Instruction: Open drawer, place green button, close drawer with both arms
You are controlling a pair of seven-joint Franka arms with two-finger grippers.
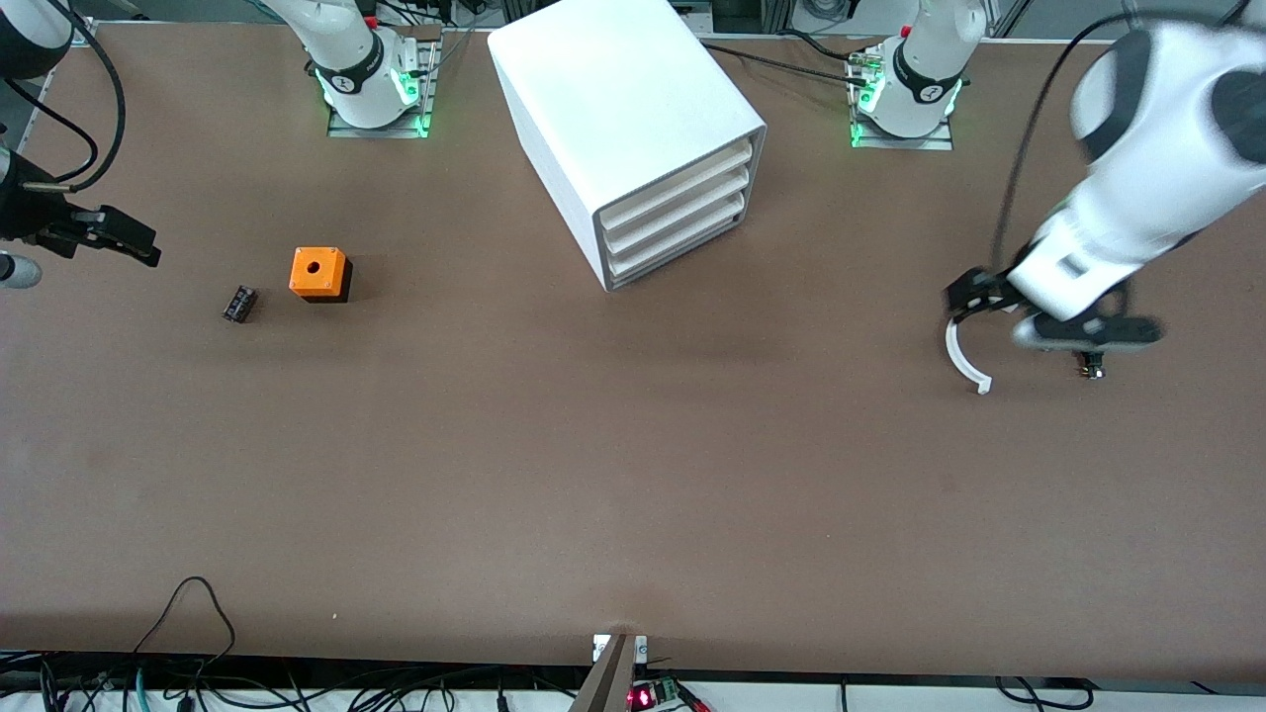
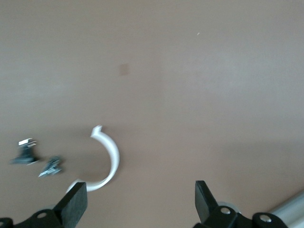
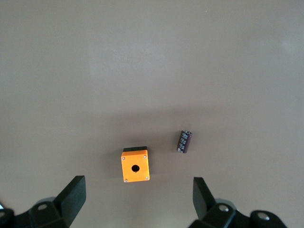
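The white cabinet (image 1: 633, 119) stands at the back middle with all four drawers shut; the bottom drawer (image 1: 682, 247) faces the left arm's end. My left gripper (image 1: 974, 297) is open and empty above a white curved strip (image 1: 964, 361), which also shows in the left wrist view (image 2: 107, 161) by one fingertip (image 2: 76, 202) of that gripper (image 2: 140, 194). Small dark bits (image 1: 1091, 371) lie beside the strip (image 2: 51, 166); no green cap shows, so I cannot tell whether the button is among them. My right gripper (image 1: 124, 240) (image 3: 137, 190) is open and empty.
An orange cube with a hole (image 1: 318, 274) (image 3: 135, 166) and a small black ribbed block (image 1: 238, 304) (image 3: 185, 141) lie at the right arm's end, apart from the right gripper. Cables run along the table's front edge.
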